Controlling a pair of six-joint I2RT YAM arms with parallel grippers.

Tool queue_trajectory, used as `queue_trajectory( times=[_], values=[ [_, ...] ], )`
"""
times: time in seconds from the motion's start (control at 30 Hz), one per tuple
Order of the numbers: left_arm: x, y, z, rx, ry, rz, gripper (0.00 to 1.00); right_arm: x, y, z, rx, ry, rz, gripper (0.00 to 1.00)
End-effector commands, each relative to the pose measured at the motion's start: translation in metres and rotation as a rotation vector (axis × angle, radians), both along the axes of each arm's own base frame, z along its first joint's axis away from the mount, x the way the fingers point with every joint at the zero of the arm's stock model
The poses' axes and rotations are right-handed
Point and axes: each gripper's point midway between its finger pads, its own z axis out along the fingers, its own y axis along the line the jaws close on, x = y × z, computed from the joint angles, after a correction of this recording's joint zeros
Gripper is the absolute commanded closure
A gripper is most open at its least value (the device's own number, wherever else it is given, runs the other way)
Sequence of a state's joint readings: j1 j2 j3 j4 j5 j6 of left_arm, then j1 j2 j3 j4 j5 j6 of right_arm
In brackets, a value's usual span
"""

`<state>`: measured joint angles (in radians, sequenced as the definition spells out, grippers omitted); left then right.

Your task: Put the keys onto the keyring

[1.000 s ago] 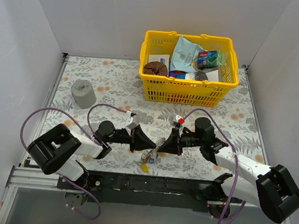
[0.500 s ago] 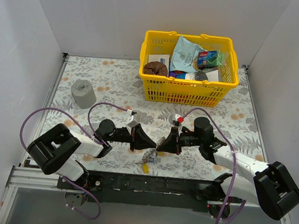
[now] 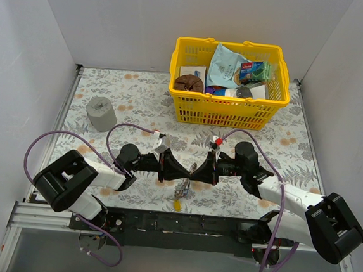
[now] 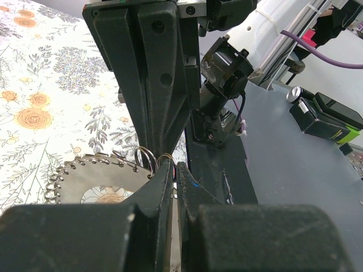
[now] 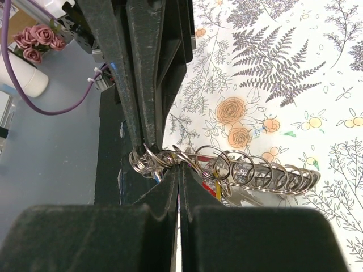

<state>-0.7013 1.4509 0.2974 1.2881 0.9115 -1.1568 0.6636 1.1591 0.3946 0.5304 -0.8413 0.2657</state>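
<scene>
The keyring [image 5: 266,173] is a flat silver disc rimmed with several small wire rings, also seen as the keyring [image 4: 99,177] in the left wrist view. My right gripper [image 5: 179,169] is shut on its edge. My left gripper [image 4: 174,168] is shut tip to tip against it, with a thin silver blade that looks like a key between its fingers. In the top view the right gripper [image 3: 196,171] and left gripper [image 3: 188,171] meet above the floral table. Keys [image 3: 181,188] with red and yellow tags [image 5: 215,187] hang under the ring. A yellow-headed key [image 3: 177,205] shows lower down.
A yellow basket [image 3: 224,117] full of packets stands at the back right. A grey cylinder [image 3: 101,114] sits at the left. Purple cables loop beside both arms. The black base rail [image 3: 180,224] runs just below the keys.
The right gripper has closed in slightly on the left one with the keyring between them. The hanging keys stayed at about the same height.
</scene>
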Motion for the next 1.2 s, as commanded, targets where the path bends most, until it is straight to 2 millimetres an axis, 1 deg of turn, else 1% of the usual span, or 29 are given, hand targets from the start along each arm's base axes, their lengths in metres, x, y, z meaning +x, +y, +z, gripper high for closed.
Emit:
queue_trajectory(
  times=[0.0, 0.2, 0.33, 0.5, 0.53, 0.7, 0.77, 0.8, 0.83, 0.87, 0.9, 0.93, 1.17],
  values=[
    [-0.029, 0.014, 0.11, -0.403, -0.476, -0.048, 1.0, 0.023, 0.015, 0.027, 0.078, -0.081, -0.06, 0.99],
    [-0.029, 0.015, 0.109, -0.404, -0.476, -0.04, 1.0, 0.021, 0.018, 0.026, 0.089, -0.068, -0.052, 0.99],
    [-0.027, 0.016, 0.107, -0.404, -0.47, -0.014, 1.0, 0.02, 0.016, 0.023, 0.072, -0.07, -0.06, 0.99],
    [-0.024, 0.018, 0.105, -0.403, -0.471, 0.016, 1.0, 0.018, 0.008, 0.019, 0.046, -0.091, -0.087, 0.94],
    [-0.023, 0.019, 0.105, -0.404, -0.472, 0.023, 1.0, 0.017, 0.006, 0.018, 0.041, -0.099, -0.088, 0.9],
    [-0.019, 0.022, 0.104, -0.393, -0.479, 0.052, 1.0, 0.014, -0.002, 0.015, 0.015, -0.114, -0.11, 0.85],
    [-0.015, 0.021, 0.101, -0.375, -0.483, 0.067, 1.0, 0.015, -0.005, 0.018, 0.018, -0.138, -0.126, 0.8],
    [-0.016, 0.022, 0.102, -0.375, -0.491, 0.073, 1.0, 0.014, -0.007, 0.015, 0.003, -0.134, -0.133, 0.77],
    [-0.014, 0.022, 0.102, -0.374, -0.499, 0.083, 1.0, 0.014, -0.008, 0.015, -0.002, -0.137, -0.141, 0.72],
    [-0.013, 0.022, 0.1, -0.364, -0.494, 0.089, 1.0, 0.015, -0.01, 0.018, 0.003, -0.152, -0.151, 0.7],
    [-0.013, 0.023, 0.102, -0.365, -0.498, 0.093, 1.0, 0.015, -0.012, 0.016, -0.009, -0.16, -0.154, 0.67],
    [-0.012, 0.024, 0.102, -0.363, -0.506, 0.098, 1.0, 0.014, -0.014, 0.02, -0.001, -0.178, -0.158, 0.63],
    [-0.01, 0.025, 0.1, -0.347, -0.506, 0.112, 1.0, 0.013, -0.024, 0.03, 0.02, -0.269, -0.198, 0.46]
  ],
)
